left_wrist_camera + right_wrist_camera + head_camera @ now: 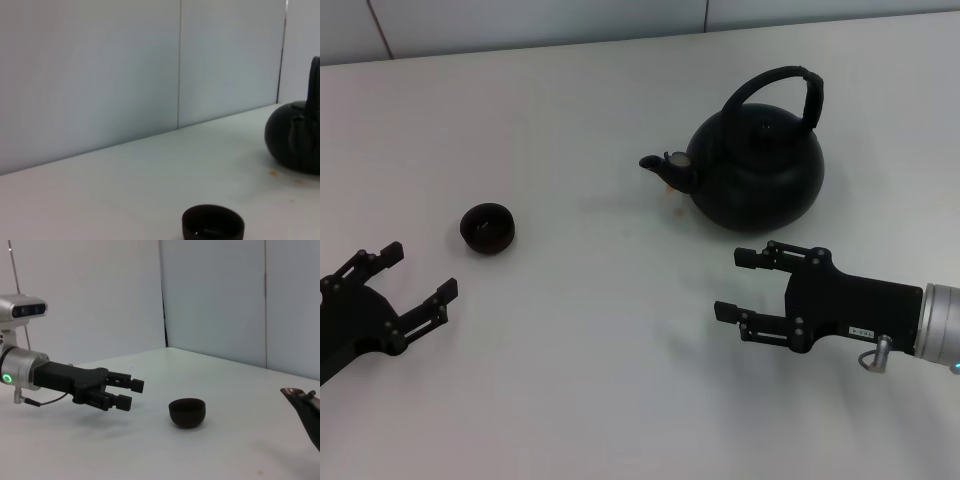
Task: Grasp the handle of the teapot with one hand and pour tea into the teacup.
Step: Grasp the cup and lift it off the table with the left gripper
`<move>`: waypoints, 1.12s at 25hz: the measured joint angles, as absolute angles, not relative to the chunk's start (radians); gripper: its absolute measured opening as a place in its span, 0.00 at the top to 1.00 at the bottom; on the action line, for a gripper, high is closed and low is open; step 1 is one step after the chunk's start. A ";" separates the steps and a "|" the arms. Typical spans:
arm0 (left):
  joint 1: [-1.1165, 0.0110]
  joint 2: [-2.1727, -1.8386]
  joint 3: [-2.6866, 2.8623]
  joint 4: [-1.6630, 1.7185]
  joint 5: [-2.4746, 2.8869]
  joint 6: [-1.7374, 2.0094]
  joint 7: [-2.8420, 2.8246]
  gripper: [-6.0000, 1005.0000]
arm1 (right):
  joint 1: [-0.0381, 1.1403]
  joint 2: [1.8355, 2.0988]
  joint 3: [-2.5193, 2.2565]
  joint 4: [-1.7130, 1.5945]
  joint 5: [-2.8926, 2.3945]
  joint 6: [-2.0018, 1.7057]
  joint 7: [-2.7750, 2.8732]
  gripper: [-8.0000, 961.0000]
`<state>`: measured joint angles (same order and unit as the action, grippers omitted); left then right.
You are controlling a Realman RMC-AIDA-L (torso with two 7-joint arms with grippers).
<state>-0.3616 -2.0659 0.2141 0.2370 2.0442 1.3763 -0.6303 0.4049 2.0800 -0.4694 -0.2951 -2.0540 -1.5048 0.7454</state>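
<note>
Large round matte-black teapot (pixel 758 168) sits upright on the white table (pixel 580 360), far right of centre in the head view, short spout (pixel 665 166) pointing toward the robot's left. Its tall black arched handle (pixel 782 88) stands up over the lid, nothing touching it. A few small brownish spots mark the table just under the spout.

Tiny round black handleless teacup (pixel 487 227) stands well apart from the teapot, on the left side, upright.

Right gripper (pixel 752 284), black two-fingered claw on a silver wrist, hovers low over the table near the teapot's front side, not touching it, fingers spread, holding nothing.

Left gripper (pixel 418 279) sits at the left edge, near the teacup but clear of it, fingers also spread and empty. The right wrist view shows it beside the cup (pixel 187 412).
</note>
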 joint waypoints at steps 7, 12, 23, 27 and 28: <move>-0.362 -2.067 0.214 0.228 2.043 1.365 -0.607 0.16 | 0.404 2.081 -0.469 -0.292 -2.042 -1.505 0.745 0.25; -0.366 -2.068 0.213 0.225 2.043 1.362 -0.607 0.16 | 0.403 2.082 -0.469 -0.291 -2.041 -1.505 0.745 0.25; -0.426 -2.071 0.213 0.179 2.043 1.282 -0.614 0.16 | 0.405 2.082 -0.469 -0.290 -2.040 -1.505 0.745 0.25; -0.452 -2.071 0.213 0.157 2.043 1.250 -0.614 0.16 | 0.406 2.082 -0.469 -0.290 -2.040 -1.505 0.745 0.25; -0.458 -2.071 0.213 0.154 2.043 1.242 -0.614 0.16 | 0.406 2.082 -0.469 -0.290 -2.040 -1.505 0.745 0.25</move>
<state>-0.4583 -2.0707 0.2132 0.1538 2.0432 1.2423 -0.6145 0.4062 2.0816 -0.4694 -0.2899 -2.0401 -1.5049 0.7455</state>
